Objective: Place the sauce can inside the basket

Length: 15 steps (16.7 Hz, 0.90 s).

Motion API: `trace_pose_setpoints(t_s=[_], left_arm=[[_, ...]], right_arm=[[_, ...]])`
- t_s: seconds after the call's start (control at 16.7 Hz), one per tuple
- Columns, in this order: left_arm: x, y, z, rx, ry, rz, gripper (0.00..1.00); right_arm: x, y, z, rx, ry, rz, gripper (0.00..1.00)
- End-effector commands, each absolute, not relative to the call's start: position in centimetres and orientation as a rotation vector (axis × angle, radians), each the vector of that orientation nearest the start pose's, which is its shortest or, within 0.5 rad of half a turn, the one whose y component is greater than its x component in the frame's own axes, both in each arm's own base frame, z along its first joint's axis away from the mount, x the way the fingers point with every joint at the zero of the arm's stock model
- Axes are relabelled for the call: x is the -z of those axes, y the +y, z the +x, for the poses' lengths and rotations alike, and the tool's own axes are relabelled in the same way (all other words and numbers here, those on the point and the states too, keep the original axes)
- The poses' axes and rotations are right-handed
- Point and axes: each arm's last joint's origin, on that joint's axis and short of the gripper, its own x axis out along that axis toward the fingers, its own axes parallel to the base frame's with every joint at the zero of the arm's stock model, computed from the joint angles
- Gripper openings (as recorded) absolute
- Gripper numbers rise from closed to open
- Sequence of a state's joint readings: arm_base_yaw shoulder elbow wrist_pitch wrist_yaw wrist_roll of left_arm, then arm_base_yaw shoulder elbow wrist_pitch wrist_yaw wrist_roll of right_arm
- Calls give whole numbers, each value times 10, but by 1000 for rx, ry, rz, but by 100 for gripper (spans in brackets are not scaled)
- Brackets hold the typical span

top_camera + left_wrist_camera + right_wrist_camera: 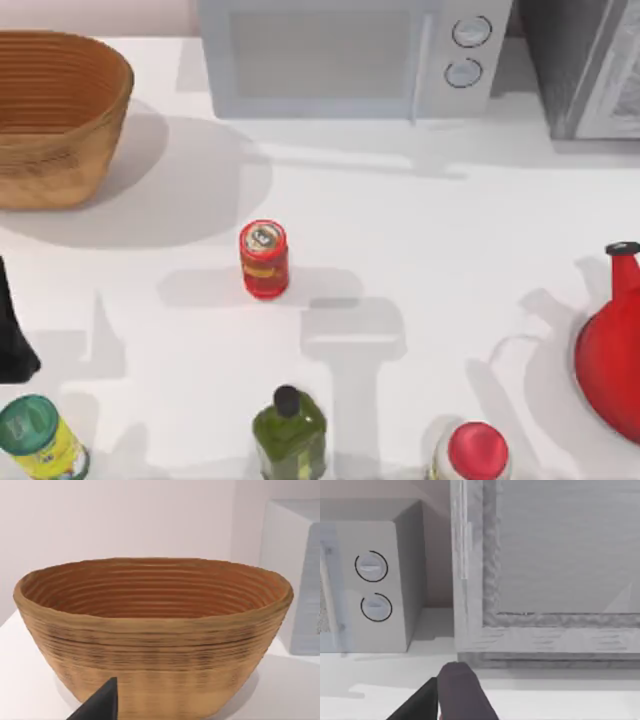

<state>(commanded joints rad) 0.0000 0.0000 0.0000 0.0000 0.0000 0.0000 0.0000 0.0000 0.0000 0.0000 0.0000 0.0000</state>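
The sauce can point(264, 259), red with a silver top and a yellow band, stands upright near the middle of the table. The basket point(55, 120), a large tan woven oval, sits at the back left, well apart from the can. In the left wrist view the basket point(152, 645) stands close ahead, with nothing showing inside it. My left gripper point(99, 707) sits low in front of the basket; a dark part of the left arm point(12, 335) shows at the table's left edge. My right gripper point(447, 700) faces the appliances at the back right, far from the can.
A white microwave point(345, 55) stands at the back centre, beside a grey appliance point(590, 65). Along the front stand a green-lidded can point(38, 437), a green bottle point(289, 432) and a red-capped jar point(474, 453). A red kettle point(612, 345) is at the right edge.
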Motion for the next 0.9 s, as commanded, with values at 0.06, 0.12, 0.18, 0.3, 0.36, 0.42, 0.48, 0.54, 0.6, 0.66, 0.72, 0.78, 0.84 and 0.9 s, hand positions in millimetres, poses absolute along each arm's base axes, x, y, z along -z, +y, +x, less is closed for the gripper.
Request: trace_pose_setpoints(t_s=[0.06,0.12,0.18,0.3,0.36,0.42,0.48,0.54,0.6,0.66,0.72,0.78,0.84,0.9], left_arm=[[-160,-1,106,0,0,0,100],[-160,-1,106,0,0,0,100],[-162,-2,106,10,-3,0,100],[-169,-4,108,59,-15,-1,100],[-174,-5,110,95,-22,-2,100],[-181,-7,113,136,-29,-2,100],[-187,-8,117,182,-34,-1,100],[-194,-10,122,233,-36,-1,100],[-201,-12,129,287,-37,0,100],[-207,-14,137,344,-36,2,100],[-213,-17,147,404,-33,3,100],[-217,-19,159,466,-29,5,100],[-220,-21,172,530,-24,6,100],[-220,-23,187,594,-18,7,100]], right_arm=[[-160,-1,106,0,0,0,100],[-160,-1,106,0,0,0,100],[-160,-1,106,0,0,0,100],[-160,-1,106,0,0,0,100],[-160,-1,106,0,0,0,100],[-160,-1,106,0,0,0,100],[-160,-1,106,0,0,0,100],[-160,-1,106,0,0,0,100],[-160,-1,106,0,0,0,100],[-160,-1,106,0,0,0,100],[-160,-1,106,0,0,0,100],[-160,-1,106,0,0,0,100],[-160,-1,106,0,0,0,100],[-160,-1,106,0,0,0,100]])
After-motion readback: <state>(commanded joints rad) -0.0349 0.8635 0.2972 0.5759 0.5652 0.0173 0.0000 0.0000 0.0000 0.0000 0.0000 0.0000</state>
